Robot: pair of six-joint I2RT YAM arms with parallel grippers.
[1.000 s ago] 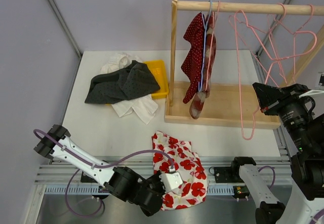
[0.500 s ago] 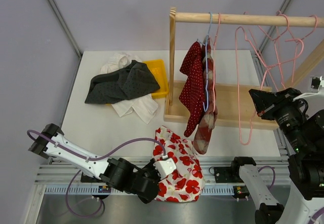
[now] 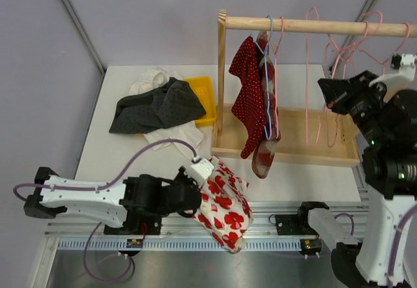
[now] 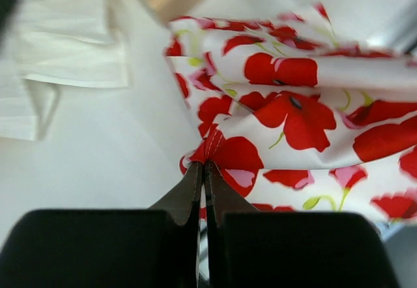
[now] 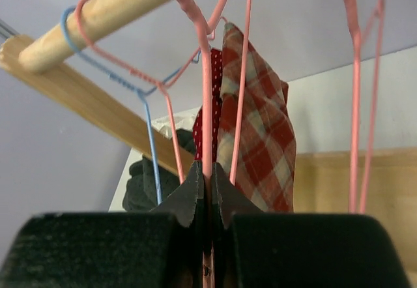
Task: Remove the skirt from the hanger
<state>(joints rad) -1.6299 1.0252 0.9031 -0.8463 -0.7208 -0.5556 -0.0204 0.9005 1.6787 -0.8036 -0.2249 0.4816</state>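
The skirt (image 3: 225,206) is white with red poppies. It is off any hanger and droops over the table's near edge. My left gripper (image 3: 203,178) is shut on a bunched fold of the skirt (image 4: 293,115), pinched at the fingertips (image 4: 204,165). My right gripper (image 3: 324,90) is high at the right by the wooden rail (image 3: 313,25). It is shut on the wire of a pink hanger (image 5: 206,105), which hangs with other pink hangers (image 3: 307,86). The wire sits between the tips of my right gripper (image 5: 209,171).
A red dotted garment (image 3: 249,99) hangs on a blue hanger and a plaid one (image 3: 266,151) on a pink hanger near the rack's post (image 3: 221,73). The rack's wooden base (image 3: 293,152) lies at mid-right. A pile of dark and white clothes (image 3: 159,109) covers a yellow bin (image 3: 203,96) at the back left.
My left gripper has drawn the skirt left and up, away from the front edge. My right gripper has moved toward the back with the pink hanger. The hanging garments swung.
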